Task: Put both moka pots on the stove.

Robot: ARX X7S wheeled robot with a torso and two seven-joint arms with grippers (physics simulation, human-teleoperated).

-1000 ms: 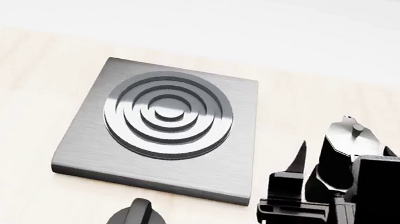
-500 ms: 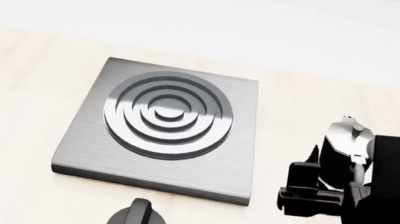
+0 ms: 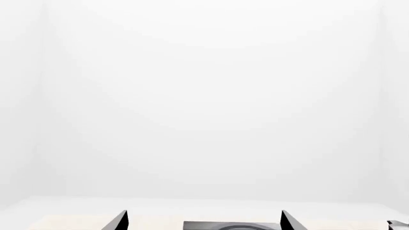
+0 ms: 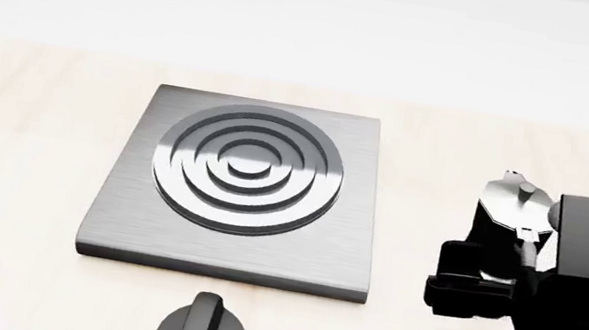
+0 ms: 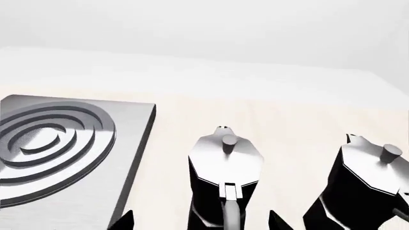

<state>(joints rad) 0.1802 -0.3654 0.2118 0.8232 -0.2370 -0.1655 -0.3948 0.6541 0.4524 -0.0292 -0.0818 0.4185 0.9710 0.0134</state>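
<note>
Our right hand (image 5: 201, 221) is open, still short of the nearer pot (image 5: 225, 184).
Both pots stand on the worktop (image 4: 29, 143) beside the stove (image 4: 344, 264), the second pot (image 5: 365, 189) further right; our left hand (image 3: 203, 221) is open. We read no writing anywhere.

We see the right arm as a bulky black mass low at the right of the head view, its wrist block squared toward us. The right claw (image 4: 472, 283) reaches forward from it; in the right wrist view its two fingertips (image 5: 122, 221) stand well apart, jaws spread. Of the left claw (image 3: 203, 220) two dark tips show, likewise set wide; one tip is visible in the head view.
</note>
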